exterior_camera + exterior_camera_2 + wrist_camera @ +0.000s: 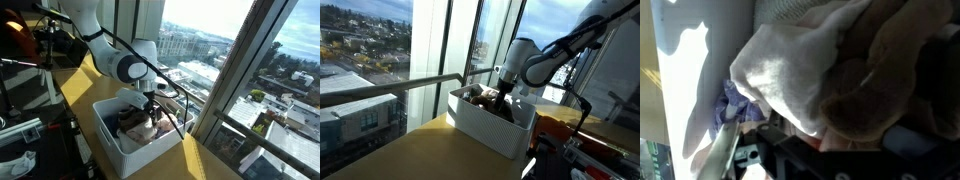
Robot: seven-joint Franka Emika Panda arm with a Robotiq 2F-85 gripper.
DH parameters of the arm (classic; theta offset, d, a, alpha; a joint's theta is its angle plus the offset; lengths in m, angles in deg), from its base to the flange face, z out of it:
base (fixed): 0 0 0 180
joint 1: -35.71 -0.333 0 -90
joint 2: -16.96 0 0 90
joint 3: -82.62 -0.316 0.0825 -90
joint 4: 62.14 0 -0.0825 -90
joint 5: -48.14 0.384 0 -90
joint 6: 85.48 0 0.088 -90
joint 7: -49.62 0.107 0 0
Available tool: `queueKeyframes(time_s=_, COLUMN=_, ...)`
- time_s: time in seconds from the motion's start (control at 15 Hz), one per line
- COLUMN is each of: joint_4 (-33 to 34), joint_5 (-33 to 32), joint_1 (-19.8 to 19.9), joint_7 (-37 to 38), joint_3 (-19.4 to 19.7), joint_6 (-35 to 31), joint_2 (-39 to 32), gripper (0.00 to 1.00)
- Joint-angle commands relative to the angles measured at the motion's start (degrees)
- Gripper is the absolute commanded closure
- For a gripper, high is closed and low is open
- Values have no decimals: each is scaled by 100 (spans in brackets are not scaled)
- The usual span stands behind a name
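Note:
My gripper (150,113) reaches down into a white rectangular bin (108,132) on a wooden tabletop; it shows in both exterior views, the bin also (485,127) and the gripper also (501,99). The bin holds a pile of mixed cloth items (138,124). In the wrist view a cream cloth (790,55) and a brown fuzzy piece (868,95) press close to the camera, with a bit of purple fabric (734,101) beside them. The fingers are dark and buried at the bottom edge (830,150), so their state does not show.
Tall windows with a metal handrail (400,85) stand right behind the bin. The wooden table edge (85,95) runs past the bin. Dark equipment and cables (25,60) sit on one side, and a red and black device (570,135) lies near the bin.

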Motion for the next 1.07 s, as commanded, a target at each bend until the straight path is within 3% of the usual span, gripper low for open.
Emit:
queueKeyframes(time_s=0.0, joint_4=176, joint_5=57, joint_1=-62, joint_7=19, joint_3=40, joint_6=-67, joint_2=-486, gripper=0)
queueKeyframes(time_s=0.2, joint_4=179, joint_5=220, joint_1=7, joint_7=-54, joint_3=-20, joint_6=17, joint_2=-582, gripper=0)
queueKeyframes(time_s=0.27, joint_4=157, joint_5=271, joint_1=27, joint_7=-71, joint_3=-37, joint_6=37, joint_2=-541, gripper=25)
queueKeyframes(time_s=0.4, joint_4=92, joint_5=395, joint_1=62, joint_7=-106, joint_3=-83, joint_6=87, joint_2=-371, gripper=34)
queueKeyframes(time_s=0.8, joint_4=-137, joint_5=1477, joint_1=426, joint_7=-616, joint_3=-594, joint_6=533, joint_2=405, gripper=81)
queueKeyframes(time_s=1.0, joint_4=-227, joint_5=1948, joint_1=500, joint_7=-846, joint_3=-746, joint_6=900, joint_2=901, gripper=99)
